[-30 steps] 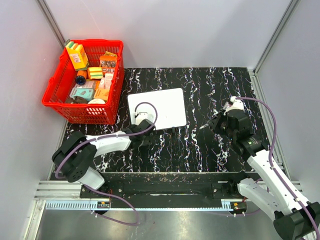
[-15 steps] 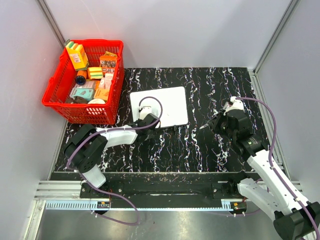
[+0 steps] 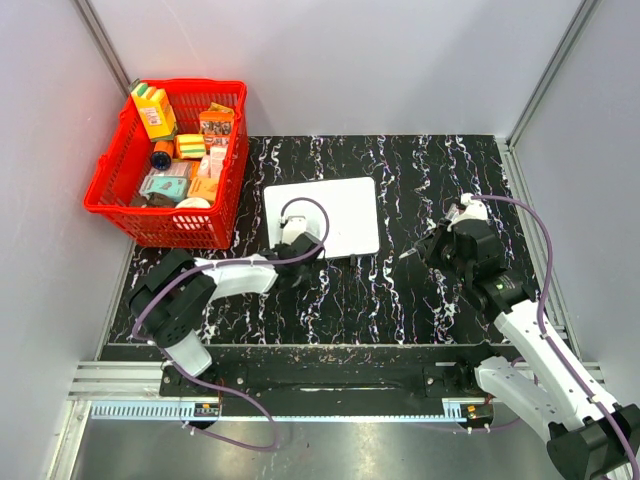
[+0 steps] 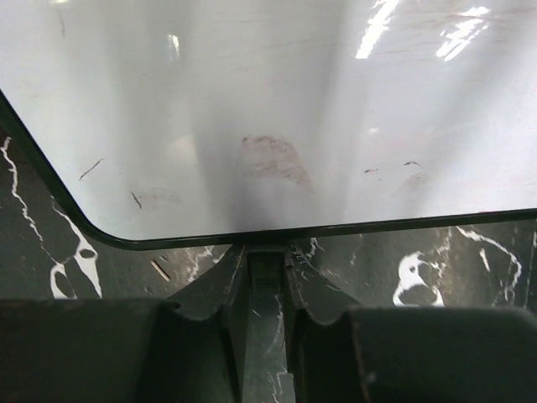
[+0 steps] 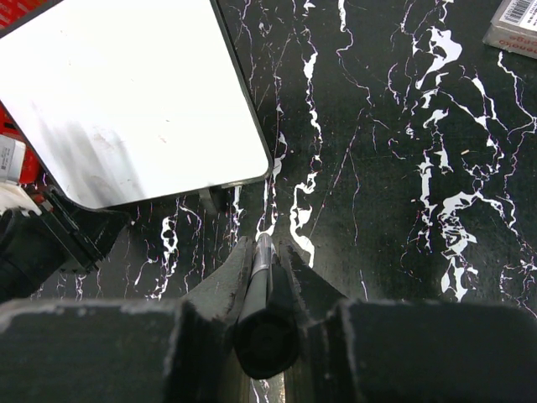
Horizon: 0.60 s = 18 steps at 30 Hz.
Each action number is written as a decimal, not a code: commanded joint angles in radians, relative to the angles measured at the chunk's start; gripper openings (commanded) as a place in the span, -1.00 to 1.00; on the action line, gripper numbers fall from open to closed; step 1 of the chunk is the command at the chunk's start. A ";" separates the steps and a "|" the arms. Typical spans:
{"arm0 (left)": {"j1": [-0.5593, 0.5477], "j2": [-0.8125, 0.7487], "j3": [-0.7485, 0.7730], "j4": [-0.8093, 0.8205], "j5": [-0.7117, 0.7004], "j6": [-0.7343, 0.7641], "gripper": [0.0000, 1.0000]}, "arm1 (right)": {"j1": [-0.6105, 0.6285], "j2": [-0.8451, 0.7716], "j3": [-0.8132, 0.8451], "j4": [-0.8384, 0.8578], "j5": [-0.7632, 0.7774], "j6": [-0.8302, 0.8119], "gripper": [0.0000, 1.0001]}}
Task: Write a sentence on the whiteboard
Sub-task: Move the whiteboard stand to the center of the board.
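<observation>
The whiteboard (image 3: 335, 205) lies flat on the black marbled table, left of centre. It bears no sentence, only faint smudges, as the left wrist view (image 4: 268, 101) and the right wrist view (image 5: 126, 92) also show. My left gripper (image 3: 300, 252) is low at the board's near edge. Its fingers are closed on a small dark tab at that edge. My right gripper (image 3: 428, 250) is to the right of the board and apart from it. It is shut (image 5: 264, 248) on a dark marker (image 5: 262, 285) that points towards the board.
A red basket (image 3: 160, 228) full of small packages stands at the far left, close to the board's left edge. A grey box (image 5: 513, 25) lies on the table at the top right of the right wrist view. White walls enclose the table.
The whiteboard has slid a little to the right and turned slightly, and my left gripper has moved right. The right arm has not moved.
</observation>
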 commanded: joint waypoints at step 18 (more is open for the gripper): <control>-0.375 0.048 0.074 -0.324 0.111 -0.456 -1.00 | -0.006 -0.051 0.004 0.042 -0.005 0.006 -1.00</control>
